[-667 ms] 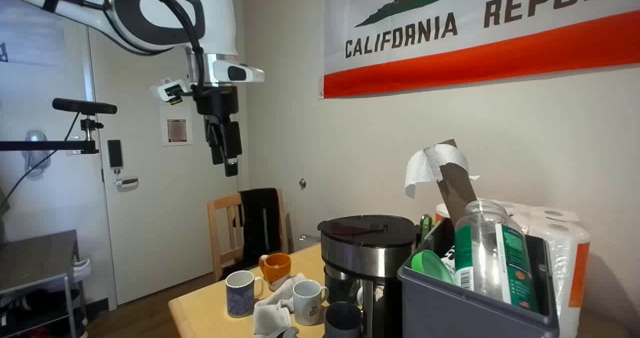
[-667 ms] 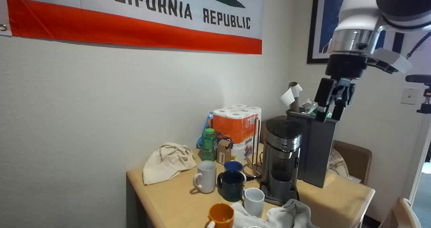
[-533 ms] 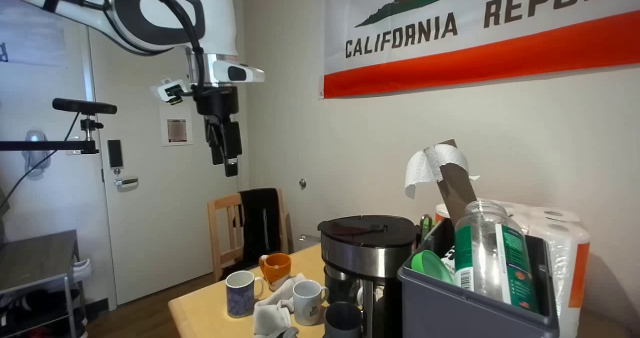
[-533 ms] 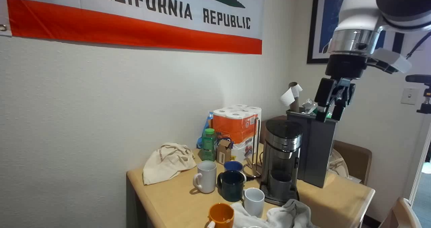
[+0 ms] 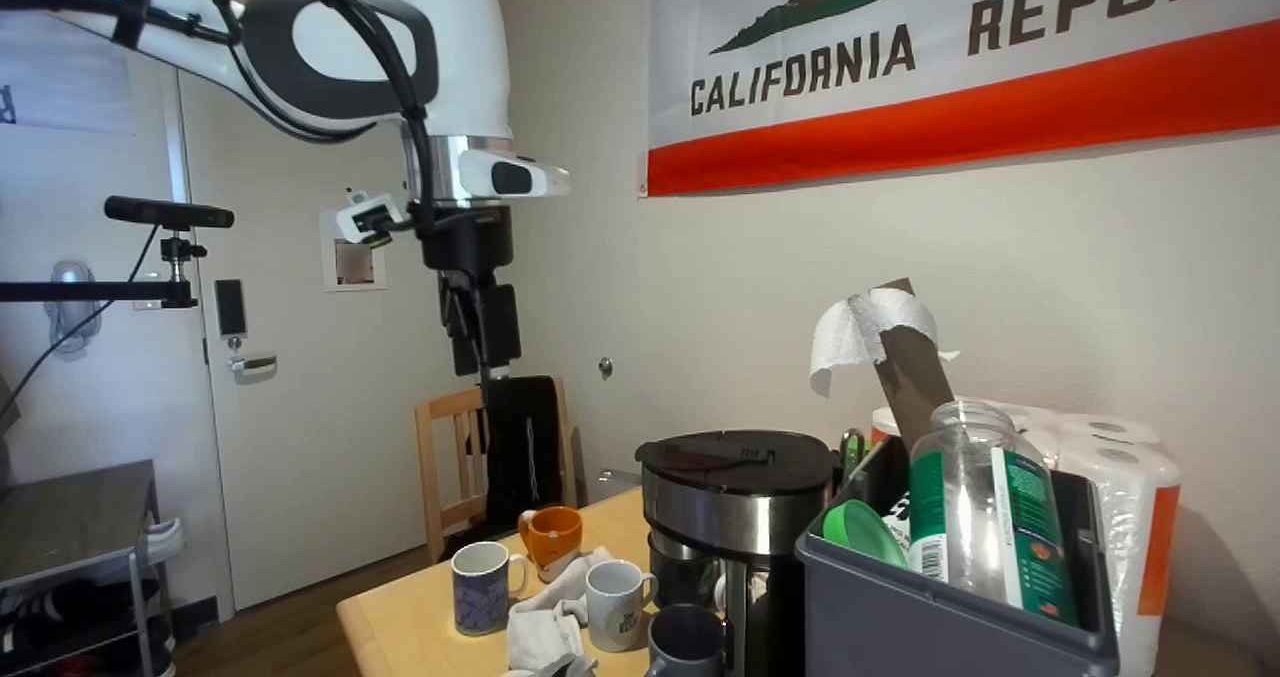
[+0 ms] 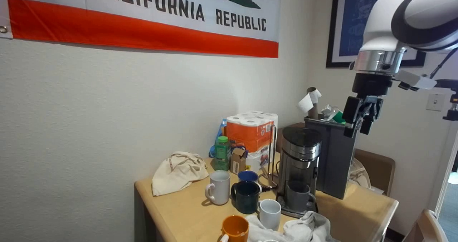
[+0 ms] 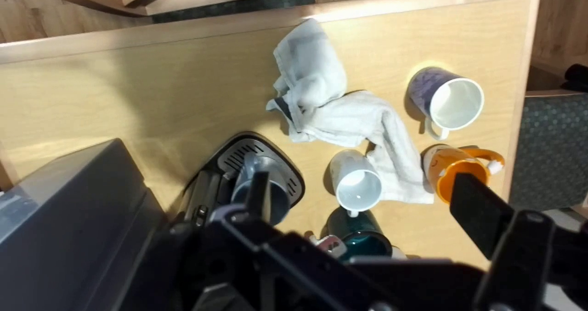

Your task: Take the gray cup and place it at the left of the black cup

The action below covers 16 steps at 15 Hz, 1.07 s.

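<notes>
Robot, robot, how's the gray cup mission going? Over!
Gripper open, holding nothing. Gray cup on drip tray, not grabbed yet. Coffee maker seems to overhang it; might block grabbing from above.

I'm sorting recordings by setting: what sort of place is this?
Likely a home, perhaps a dorm room: a coffee maker, a pack of paper rolls and a California Republic flag all point that way.

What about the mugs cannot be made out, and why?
Blue mug: lower part behind the dark mug in an exterior view.
Gray cup: base cut off by the bottom edge in an exterior view.
White mug: print unreadably small in an exterior view.
Orange mug: partly behind the jaws in the wrist view.
</notes>
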{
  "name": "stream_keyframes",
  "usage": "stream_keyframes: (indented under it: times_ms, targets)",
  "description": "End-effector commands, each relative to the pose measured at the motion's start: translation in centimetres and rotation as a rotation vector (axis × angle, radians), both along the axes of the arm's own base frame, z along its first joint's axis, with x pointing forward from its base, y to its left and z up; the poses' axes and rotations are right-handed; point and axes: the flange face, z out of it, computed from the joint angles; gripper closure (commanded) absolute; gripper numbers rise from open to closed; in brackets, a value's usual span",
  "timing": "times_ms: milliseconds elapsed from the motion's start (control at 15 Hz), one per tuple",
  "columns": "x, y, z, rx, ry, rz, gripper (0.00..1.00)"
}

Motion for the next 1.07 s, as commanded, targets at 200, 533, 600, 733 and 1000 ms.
stream_keyframes:
  times_ms: [200,533,600,733,1000]
  targets:
    - [0.3,-8.3,-8.0,0.085,-0.069,0.044,0.0]
    - [0.2,-11.1,-14.0,0.239,-0.075,0.128,0.0]
    - [0.0,-11.3,-15.0,0.268,-0.069,0.142,0.0]
    - [-0.1,-11.6,-16.9,0.299,-0.051,0.162,0.0]
    - [-0.1,-11.7,-17.3,0.282,-0.021,0.148,0.0]
